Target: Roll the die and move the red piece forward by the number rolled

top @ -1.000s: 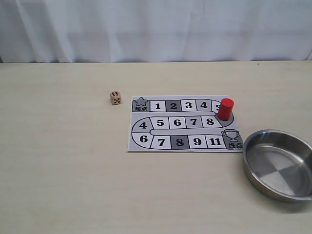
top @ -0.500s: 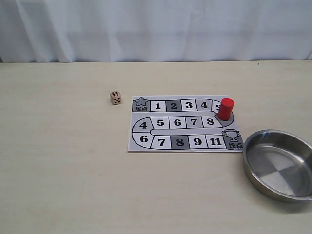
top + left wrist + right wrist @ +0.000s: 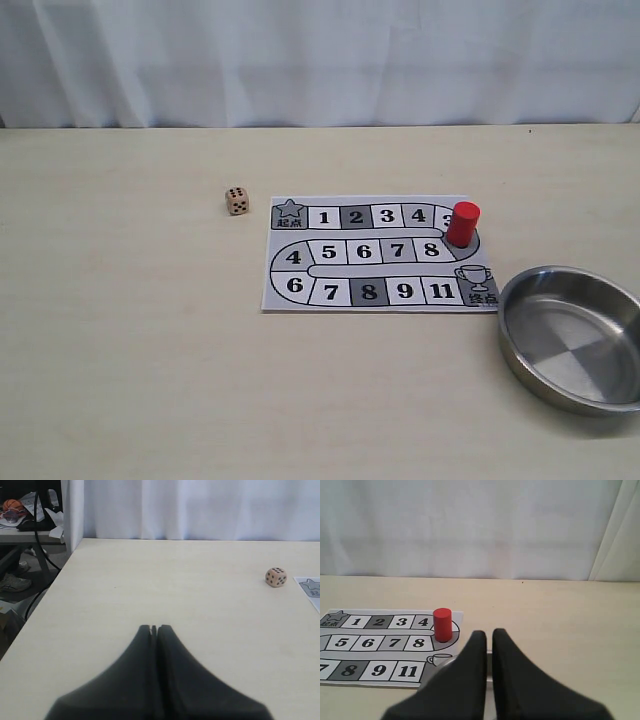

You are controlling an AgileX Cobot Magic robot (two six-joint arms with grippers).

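1. The die [image 3: 237, 201] rests on the bare counter [image 3: 130, 350], just beside the star-marked start corner of the board [image 3: 370, 300] and off the paper. It is on the left-arm side of the scene.
2. The left claw [image 3: 154, 628] has its fingers pressed together and holds nothing. The exterior view does not show it.
3. In the left wrist view the die lies ahead of this claw and well apart from it. It sits off the claw's centre line, toward the side where the board's corner shows.
4. Judged from that layout, the left arm is the nearer one for picking up the die. It would have to open, reach forward and swing toward the board.
5. The die is a cube with no long axis, so any pair of opposite faces should suit a grip. Its top pips are too small to read with confidence.
6. The red piece [image 3: 462, 223] stands upright on the board, on the bend just past the square marked 4.
7. The right claw [image 3: 489, 632] shows only a thin slit between its fingers and grips nothing. The red piece lies ahead of it, on the board's side.
8. A steel pan [image 3: 520, 300] sits near the board's trophy corner, on the right arm's side.
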